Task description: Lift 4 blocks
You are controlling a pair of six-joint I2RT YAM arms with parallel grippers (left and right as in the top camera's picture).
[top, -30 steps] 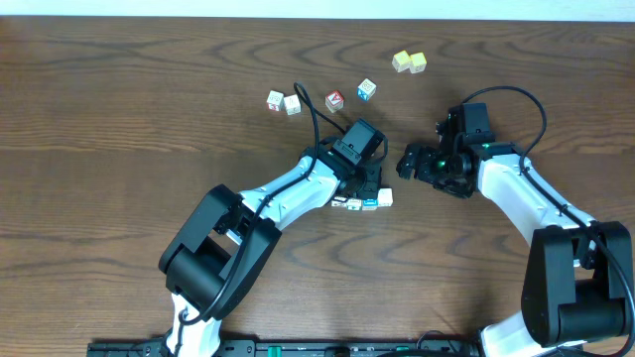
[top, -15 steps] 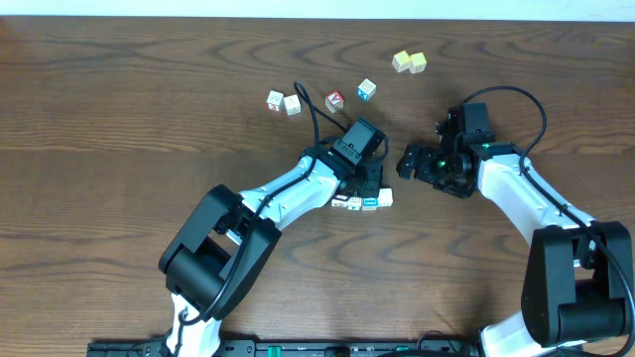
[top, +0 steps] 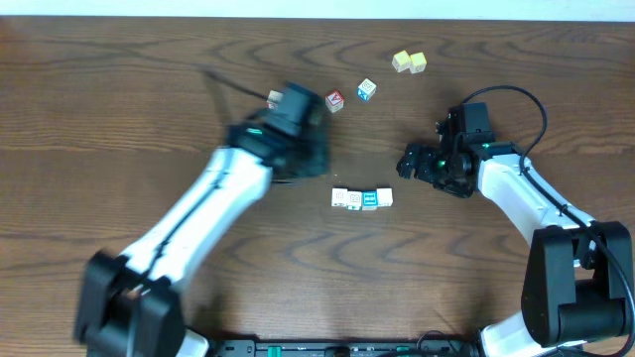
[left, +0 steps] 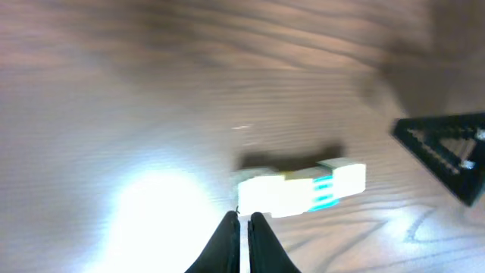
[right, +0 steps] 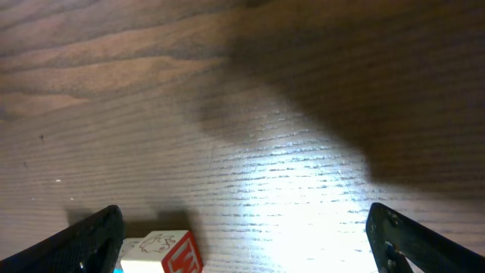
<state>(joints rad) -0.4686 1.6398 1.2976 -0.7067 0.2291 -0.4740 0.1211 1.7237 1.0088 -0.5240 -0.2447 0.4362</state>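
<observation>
The blocks (top: 362, 198) lie in a short row on the wooden table, several side by side, white ones with a blue one (top: 370, 199) among them. My left gripper (top: 316, 159) is blurred, up and to the left of the row, clear of it. In the left wrist view its fingers (left: 241, 221) are shut on nothing, with the row of blocks (left: 303, 189) just ahead. My right gripper (top: 412, 164) stands open to the right of the row. In the right wrist view (right: 246, 243) the row's end block (right: 163, 254) sits near the left finger (right: 98, 236).
A red-faced cube (top: 334, 100) and a bluish cube (top: 366, 89) lie at the back. A pair of yellow cubes (top: 408, 61) sits farther right. Another cube (top: 275, 97) peeks out beside the left arm. The right gripper (left: 455, 152) shows in the left wrist view.
My left arm has swung quickly away from the row, up and to the left, leaving the blocks on the table. The right arm has not moved.
</observation>
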